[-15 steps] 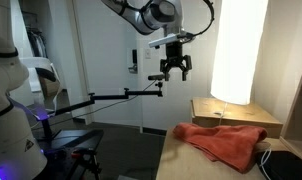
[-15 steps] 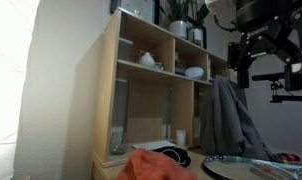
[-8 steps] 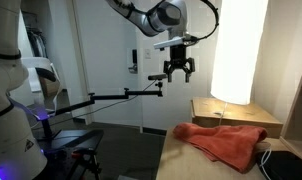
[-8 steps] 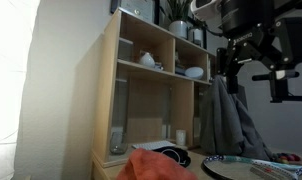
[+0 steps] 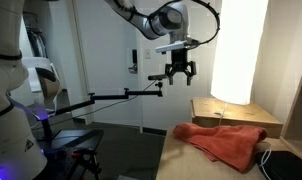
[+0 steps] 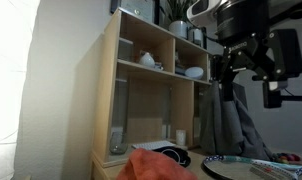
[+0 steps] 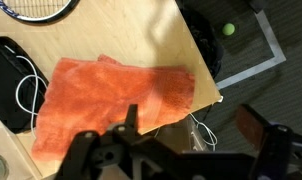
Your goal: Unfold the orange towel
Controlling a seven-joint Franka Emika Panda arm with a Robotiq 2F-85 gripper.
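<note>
Orange towel [image 5: 228, 143] well below tool [image 5: 179, 79]

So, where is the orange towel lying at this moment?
In an exterior view the orange towel lies rumpled on the wooden table, directly in front of the light wooden box. The wrist view shows it close to a table corner.

In an exterior view, the camera stands well back above table height and looks across the room at a white wall. The light wooden table [image 5: 181, 162] sits in its lower right corner, and the black two-fingered gripper [image 5: 179, 72] is high above. In an exterior view, the camera sits low and close at the table's edge, facing a tall pale wooden shelf unit [image 6: 156, 90]. The wrist view looks steeply down from high up. All three share the soft, rumpled orange towel [image 7: 116, 100].
</note>
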